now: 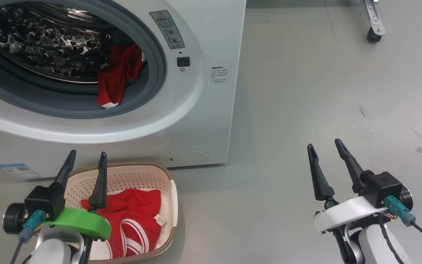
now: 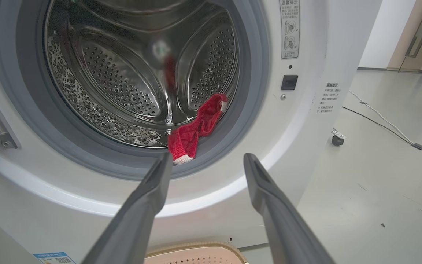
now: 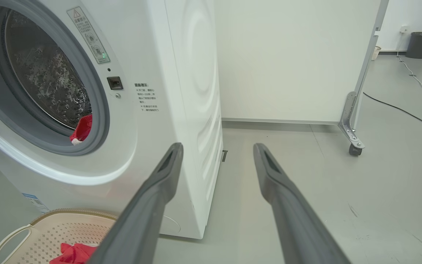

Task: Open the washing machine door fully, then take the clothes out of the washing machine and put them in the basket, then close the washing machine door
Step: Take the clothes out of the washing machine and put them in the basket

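Washing machine (image 1: pixel 203 121) open; one red garment (image 1: pixel 137 216) in basket (image 1: pixel 134 179), another red garment (image 1: pixel 117 79) on drum rim (image 1: pixel 50 106). Left tool (image 1: pixel 87 154), right tool (image 1: pixel 324 143) spread, empty.

Grey scuffed floor (image 1: pixel 306 110): in your head view the washing machine (image 1: pixel 203 121) stands on it at 10 o'clock, the basket (image 1: pixel 134 179) sits just in front of it at 7 o'clock, and a caster (image 1: pixel 374 35) rests at 1 o'clock. Your right wrist view adds a white panel (image 3: pixel 291 58) on a castered leg at 1 o'clock, a dark bin (image 3: pixel 421 44) at 2 o'clock and a black cable (image 3: pixel 405 114) at 3 o'clock.
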You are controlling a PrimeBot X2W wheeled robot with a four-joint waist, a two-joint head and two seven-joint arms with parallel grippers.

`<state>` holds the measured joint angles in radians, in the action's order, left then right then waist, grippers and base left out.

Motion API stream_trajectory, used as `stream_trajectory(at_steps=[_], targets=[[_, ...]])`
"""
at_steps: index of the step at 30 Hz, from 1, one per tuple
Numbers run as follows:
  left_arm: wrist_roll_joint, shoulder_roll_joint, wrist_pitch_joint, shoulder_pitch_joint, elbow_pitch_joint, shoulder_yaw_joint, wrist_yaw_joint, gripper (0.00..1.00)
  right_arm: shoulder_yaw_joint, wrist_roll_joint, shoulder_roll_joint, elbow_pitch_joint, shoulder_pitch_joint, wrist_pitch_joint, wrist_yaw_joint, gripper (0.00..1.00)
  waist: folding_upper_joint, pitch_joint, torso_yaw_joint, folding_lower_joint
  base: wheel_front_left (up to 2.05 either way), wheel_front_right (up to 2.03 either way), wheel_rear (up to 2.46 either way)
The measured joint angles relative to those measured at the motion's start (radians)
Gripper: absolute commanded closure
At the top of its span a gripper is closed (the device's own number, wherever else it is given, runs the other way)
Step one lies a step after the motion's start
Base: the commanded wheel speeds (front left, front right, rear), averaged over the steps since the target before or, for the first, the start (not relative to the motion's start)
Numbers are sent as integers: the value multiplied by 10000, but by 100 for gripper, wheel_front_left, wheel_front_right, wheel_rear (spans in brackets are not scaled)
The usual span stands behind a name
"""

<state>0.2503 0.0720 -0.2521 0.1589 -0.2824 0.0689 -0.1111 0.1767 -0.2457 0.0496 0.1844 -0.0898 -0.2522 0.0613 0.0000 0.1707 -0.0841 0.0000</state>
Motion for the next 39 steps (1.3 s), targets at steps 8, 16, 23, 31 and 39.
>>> stream_trajectory(at_steps=[8, 16, 23, 31, 39], targets=[[-46, -6, 0, -6, 50, -36, 0, 0, -2, 2, -4, -59, -1, 0, 79, 0, 0, 137, -23, 0, 0, 0, 0], [-75, -4, 0, -10, 311, -121, 4, 0, 79, 17, -6, -265, -6, 0, 82, 0, 0, 450, -102, 0, 0, 0, 0], [-224, 148, 0, 8, 426, -230, 6, 0, 224, 17, -8, -458, -36, 0, 96, 0, 0, 942, -243, 0, 0, 0, 0], [297, 339, 339, 550, 700, -788, 44, 0, 447, 15, -10, -616, -140, 0, 165, 0, 0, 1675, -532, 0, 0, 0, 0], [244, 1047, 1210, 1840, 1001, -1093, 107, 0, 663, -92, -15, -951, -512, 0, 159, 0, 0, 2569, -925, 0, 0, 0, 0]])
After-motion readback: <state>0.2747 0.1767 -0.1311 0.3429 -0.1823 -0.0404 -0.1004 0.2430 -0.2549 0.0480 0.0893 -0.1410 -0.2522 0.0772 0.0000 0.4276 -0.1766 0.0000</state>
